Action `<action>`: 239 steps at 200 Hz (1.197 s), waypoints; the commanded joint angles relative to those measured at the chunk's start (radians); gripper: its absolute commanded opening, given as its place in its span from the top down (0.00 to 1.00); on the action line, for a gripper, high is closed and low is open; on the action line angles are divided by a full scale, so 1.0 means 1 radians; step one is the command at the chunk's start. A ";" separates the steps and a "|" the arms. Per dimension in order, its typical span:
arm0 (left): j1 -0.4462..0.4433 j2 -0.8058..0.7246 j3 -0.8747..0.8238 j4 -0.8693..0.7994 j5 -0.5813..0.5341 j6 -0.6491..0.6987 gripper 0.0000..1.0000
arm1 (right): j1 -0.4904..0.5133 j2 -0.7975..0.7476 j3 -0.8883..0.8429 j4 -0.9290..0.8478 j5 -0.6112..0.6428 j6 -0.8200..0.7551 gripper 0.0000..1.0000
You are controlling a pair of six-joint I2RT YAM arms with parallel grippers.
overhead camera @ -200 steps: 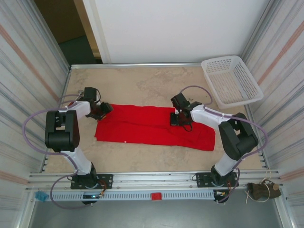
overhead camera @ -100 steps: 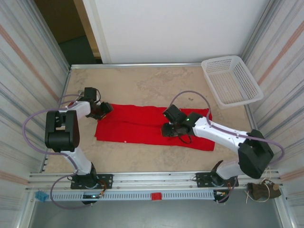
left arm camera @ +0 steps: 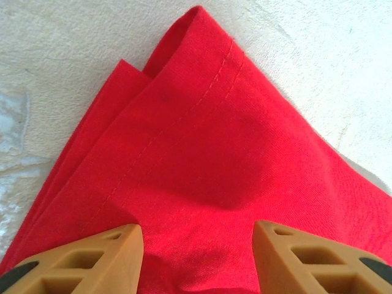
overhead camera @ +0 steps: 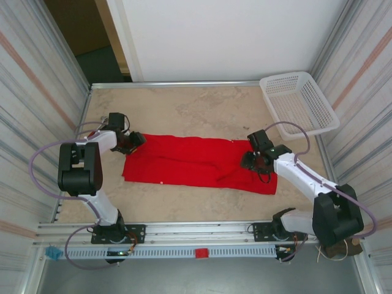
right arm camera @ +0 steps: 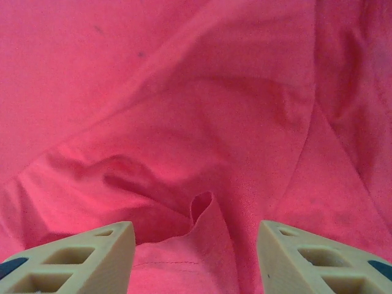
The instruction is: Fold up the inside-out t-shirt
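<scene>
Red t-shirt (overhead camera: 196, 162) flat on tabletop (overhead camera: 184, 110), folded into long band. Left tool (overhead camera: 137, 140) over t-shirt's left corner, fingers apart, empty. Right tool (overhead camera: 248, 160) over t-shirt's right end, fingers apart above small raised fold.

The top external camera sits high above and behind the arm bases at the near edge of the desk (overhead camera: 196, 104), tilted down and forward, far enough off to take in the desk from edge to edge. The left wrist camera looks down past the left gripper (left arm camera: 196, 245), very close, onto a hemmed corner of the t-shirt (left arm camera: 208, 153) and bare desk toward the left edge. The right wrist camera, equally close behind the right gripper (right arm camera: 196, 245), faces rumpled cloth toward the right edge, and both patches lie within the top view, at the shirt's two ends.
</scene>
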 commanded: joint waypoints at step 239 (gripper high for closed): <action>0.117 -0.007 0.255 -0.208 0.077 0.147 0.47 | -0.415 0.263 0.279 0.014 -0.096 -0.102 0.52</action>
